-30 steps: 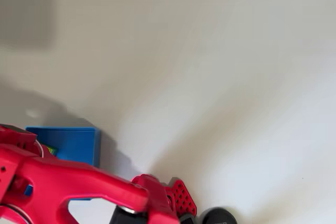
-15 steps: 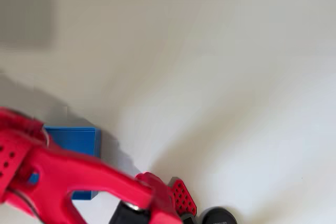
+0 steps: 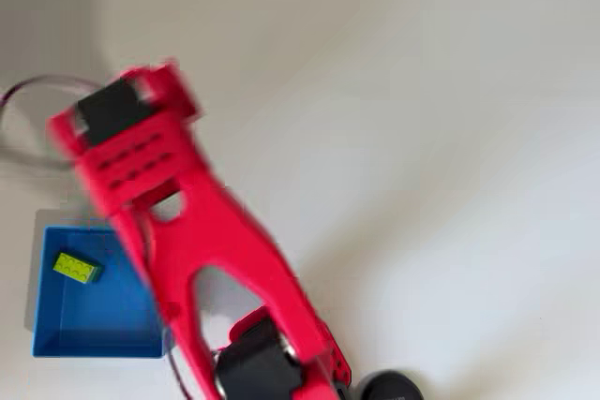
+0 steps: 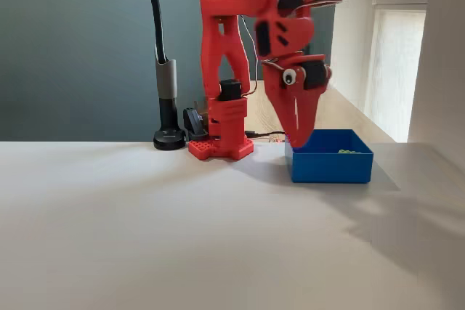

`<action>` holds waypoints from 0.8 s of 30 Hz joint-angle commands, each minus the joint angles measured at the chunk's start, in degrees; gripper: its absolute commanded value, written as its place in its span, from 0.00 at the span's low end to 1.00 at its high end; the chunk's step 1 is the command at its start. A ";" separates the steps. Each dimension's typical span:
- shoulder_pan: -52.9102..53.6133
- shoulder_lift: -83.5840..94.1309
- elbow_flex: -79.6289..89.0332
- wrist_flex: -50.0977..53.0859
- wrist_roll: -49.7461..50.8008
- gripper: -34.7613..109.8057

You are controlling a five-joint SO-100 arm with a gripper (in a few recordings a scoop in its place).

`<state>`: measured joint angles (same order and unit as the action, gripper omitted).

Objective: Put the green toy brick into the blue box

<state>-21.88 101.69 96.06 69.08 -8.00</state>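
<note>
The green toy brick (image 3: 77, 268) lies flat on the floor of the blue box (image 3: 94, 339), near its upper left corner in the overhead view. In the fixed view the green toy brick (image 4: 349, 152) peeps over the near wall of the blue box (image 4: 330, 167). My red gripper (image 4: 299, 138) hangs point down in front of the box, raised clear of the brick, its fingers together and holding nothing. From overhead the blurred red arm (image 3: 197, 222) slants above the box's right side.
The arm's red base (image 4: 220, 147) stands just left of the box. A black pole on a round foot (image 4: 168, 138) stands left of that; the foot (image 3: 389, 387) shows at the overhead view's bottom edge. A thin cable (image 3: 23, 100) loops at the left.
The arm has lifted and swung up away from the box, uncovering it. The green brick now lies loose inside, no longer hidden under the gripper.
</note>
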 commanded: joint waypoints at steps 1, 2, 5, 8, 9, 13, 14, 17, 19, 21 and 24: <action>5.98 3.69 1.32 -3.34 -2.29 0.24; 7.12 3.69 2.02 -4.31 -2.37 0.24; 9.67 4.31 5.10 -7.82 -2.46 0.24; 11.25 4.48 8.44 -9.49 -1.41 0.24; 11.60 4.57 9.40 -9.58 -0.70 0.24; 13.36 5.36 11.16 -9.67 3.34 0.24; 13.62 6.42 12.13 -10.20 3.96 0.24; 13.80 11.78 16.44 -11.69 4.57 0.24; 13.97 16.35 20.39 -12.92 4.57 0.24; 14.15 20.83 24.61 -14.24 4.48 0.24; 14.77 27.33 30.85 -15.56 4.66 0.24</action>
<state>-7.03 118.83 122.17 54.49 -3.08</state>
